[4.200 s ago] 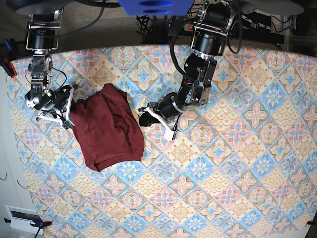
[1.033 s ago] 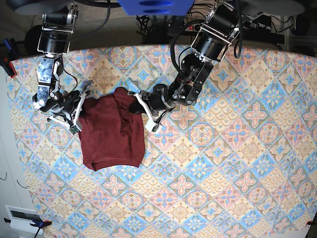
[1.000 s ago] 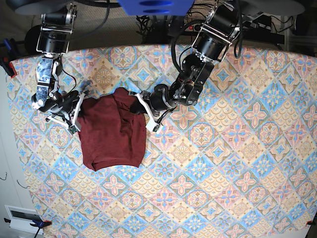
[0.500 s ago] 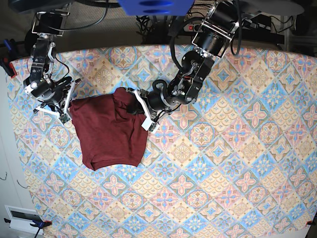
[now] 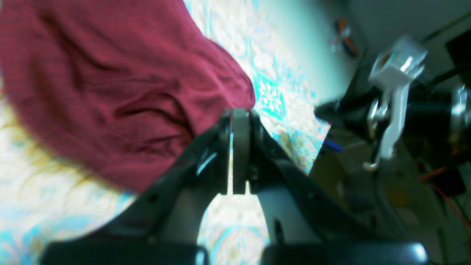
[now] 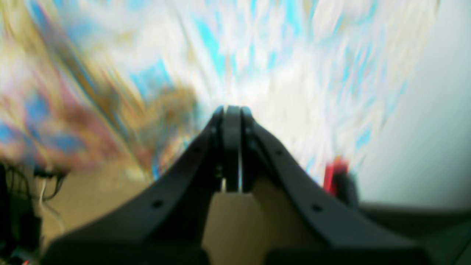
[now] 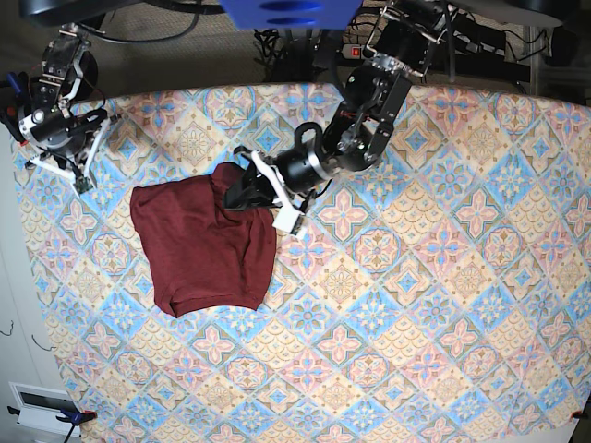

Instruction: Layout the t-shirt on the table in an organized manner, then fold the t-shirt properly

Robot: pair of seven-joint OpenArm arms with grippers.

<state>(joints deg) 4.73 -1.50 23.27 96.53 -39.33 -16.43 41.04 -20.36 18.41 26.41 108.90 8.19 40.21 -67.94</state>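
Toward the worktop's (image 7: 443, 277) left side in the base view, the t-shirt (image 7: 203, 249) was found bunched, not spread.

Thin, limp, light knit was judged likely to sag and drag; hold was best taken at hem corners or shoulders. The left pincer (image 5: 239, 121) was seen closed beside the cloth's edge; no fabric was pinched. The right pincer (image 6: 232, 114) was closed on nothing, well apart.
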